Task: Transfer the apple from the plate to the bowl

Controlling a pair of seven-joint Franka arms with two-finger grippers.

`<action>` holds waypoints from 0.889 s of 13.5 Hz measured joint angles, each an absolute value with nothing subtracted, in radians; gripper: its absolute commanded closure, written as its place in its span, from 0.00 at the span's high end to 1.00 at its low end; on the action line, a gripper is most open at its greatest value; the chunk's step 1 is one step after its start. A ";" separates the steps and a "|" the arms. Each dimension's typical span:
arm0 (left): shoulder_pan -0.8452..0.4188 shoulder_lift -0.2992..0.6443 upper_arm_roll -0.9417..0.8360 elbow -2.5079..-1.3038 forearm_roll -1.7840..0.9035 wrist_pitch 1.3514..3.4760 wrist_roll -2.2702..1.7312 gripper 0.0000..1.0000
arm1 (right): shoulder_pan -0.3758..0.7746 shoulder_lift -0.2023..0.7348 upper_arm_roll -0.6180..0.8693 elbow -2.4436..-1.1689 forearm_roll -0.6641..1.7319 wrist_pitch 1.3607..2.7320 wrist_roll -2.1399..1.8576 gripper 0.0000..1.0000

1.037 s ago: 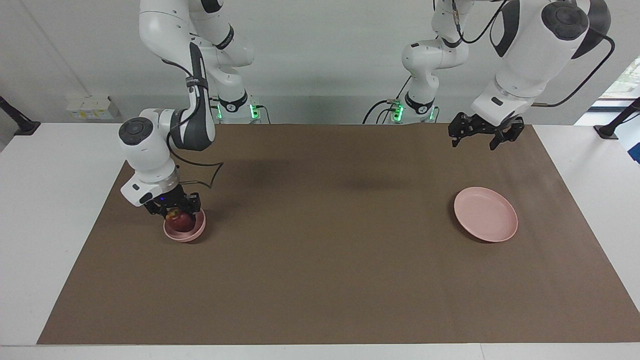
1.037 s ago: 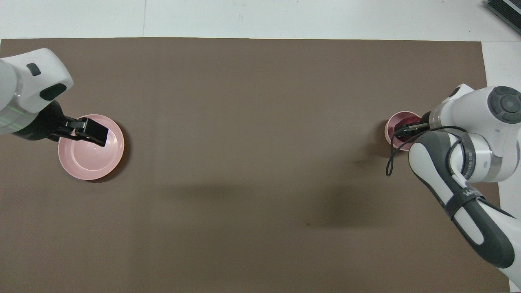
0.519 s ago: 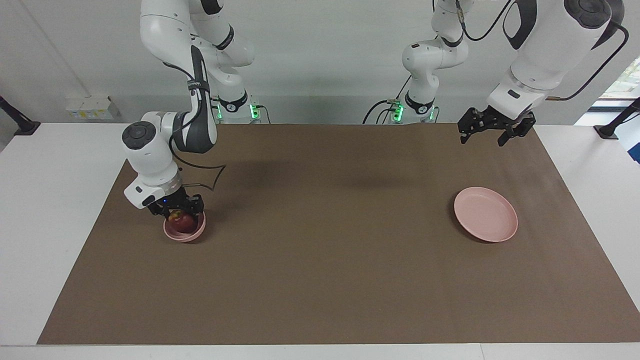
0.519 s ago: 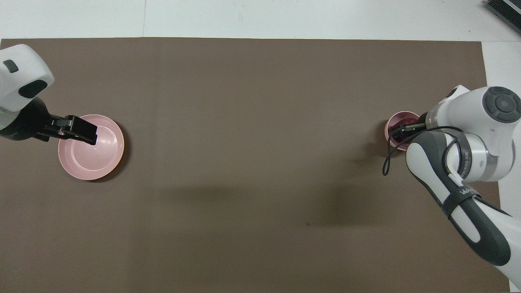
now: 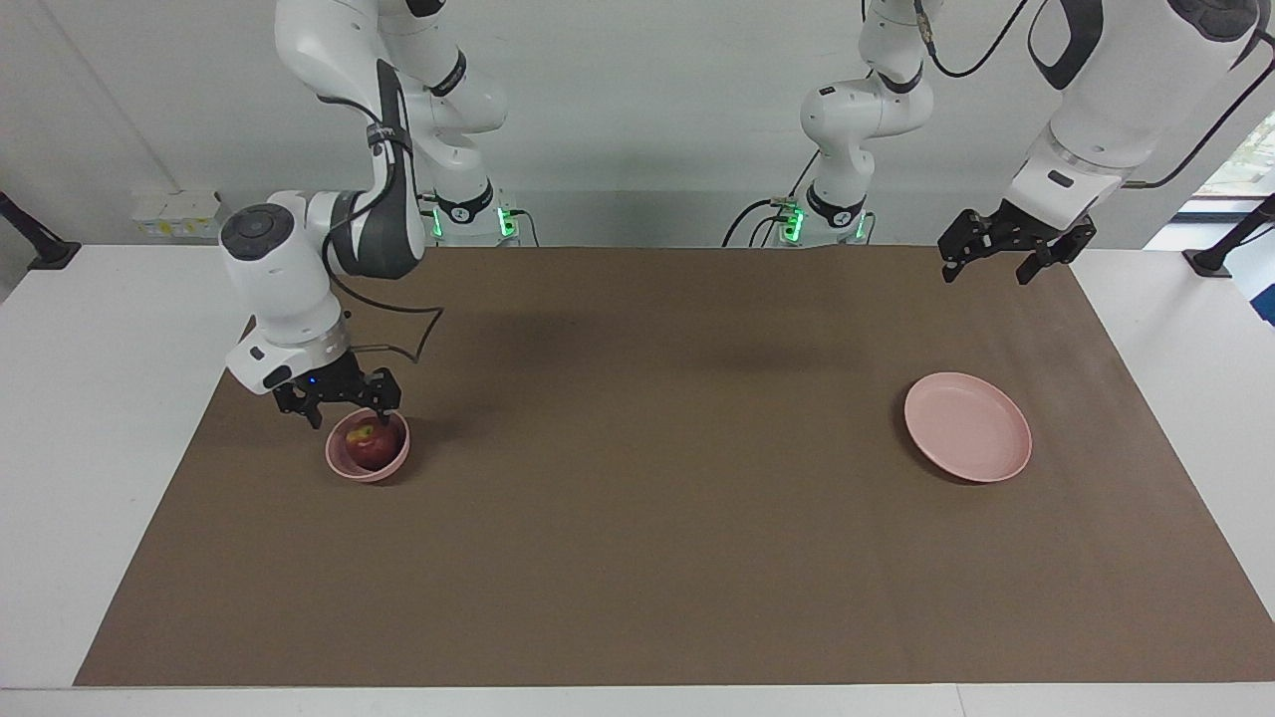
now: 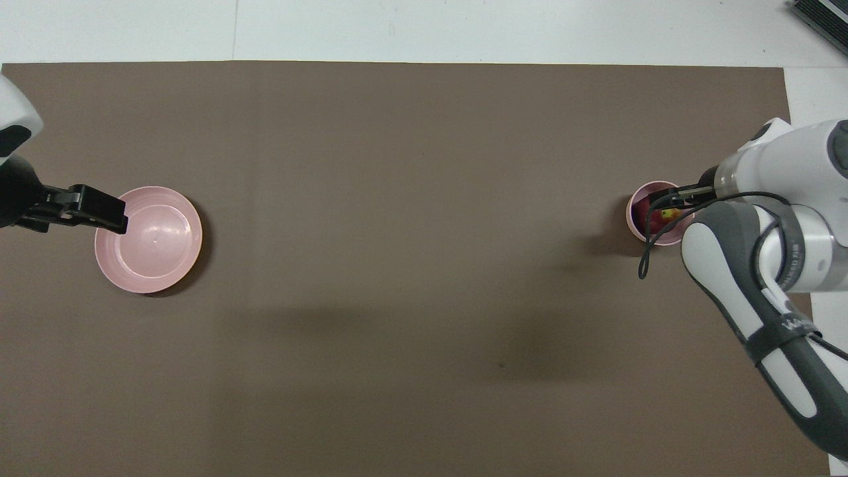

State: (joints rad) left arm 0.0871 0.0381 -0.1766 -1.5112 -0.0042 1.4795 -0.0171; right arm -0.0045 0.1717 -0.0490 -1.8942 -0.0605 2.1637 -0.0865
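Right gripper (image 5: 341, 405) open, fingers spread and gripping nothing, hanging just above the bowl's middle. Apple (image 5: 372, 444) lying loose inside the bowl, yellow patch up, clear of both fingertips. Bowl sitting on the brown mat (image 5: 637, 558) toward the right arm's end, close to that short edge. Left gripper (image 5: 1006, 261) open too, empty, raised high over the mat toward the left arm's end, waiting. Plate (image 5: 967, 426) bare, flat on the mat toward the left arm's end, well apart from the bowl. White tabletop (image 5: 90, 398) showing around the mat's edges.
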 measured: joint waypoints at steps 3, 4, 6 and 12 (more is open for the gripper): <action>0.052 0.022 -0.121 -1.511 -0.005 1.479 -0.015 1.00 | -0.003 0.088 -0.031 -1.839 -0.060 2.027 -0.084 1.00; 0.052 0.015 -0.118 -1.511 -0.005 1.479 -0.015 1.00 | -0.003 0.063 -0.019 -1.823 -0.060 1.982 -0.074 1.00; 0.051 0.006 -0.112 -1.511 -0.005 1.476 -0.015 1.00 | -0.002 0.016 0.003 -1.806 -0.060 1.916 -0.055 1.00; 0.052 0.001 -0.098 -1.511 -0.005 1.470 -0.016 1.00 | -0.001 -0.062 0.012 -1.650 -0.060 1.634 -0.052 1.00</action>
